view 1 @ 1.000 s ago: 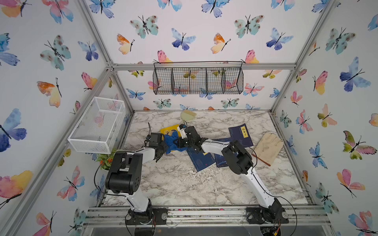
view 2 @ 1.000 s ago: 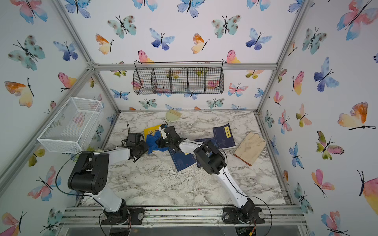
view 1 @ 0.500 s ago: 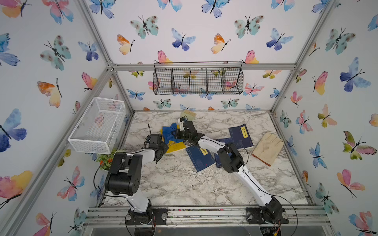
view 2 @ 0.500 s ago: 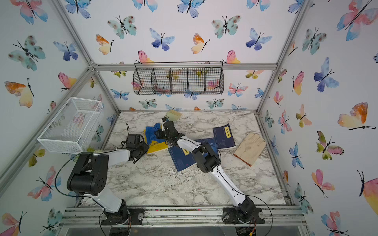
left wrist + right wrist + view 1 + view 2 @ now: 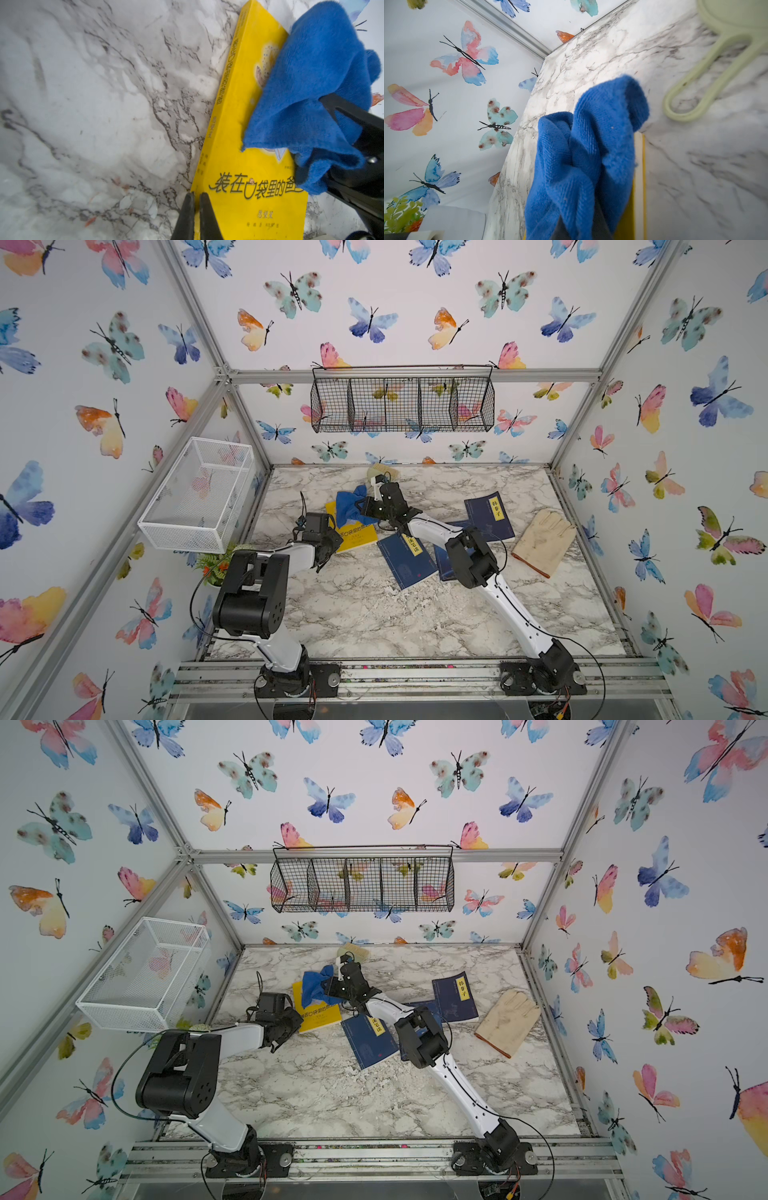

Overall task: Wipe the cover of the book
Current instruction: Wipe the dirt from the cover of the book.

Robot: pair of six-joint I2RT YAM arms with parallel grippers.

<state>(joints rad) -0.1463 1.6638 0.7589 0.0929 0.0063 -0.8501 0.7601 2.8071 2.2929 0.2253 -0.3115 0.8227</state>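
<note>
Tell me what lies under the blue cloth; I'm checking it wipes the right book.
The yellow book lies under the blue cloth. Its title and spine show; the cloth hides most of the cover picture.

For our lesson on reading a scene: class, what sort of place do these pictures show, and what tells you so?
Probably a robot test booth, not a home: two robot arms bolted to a rail, a metal frame holding butterfly-papered walls, and a marble-look table as the work surface.
</note>
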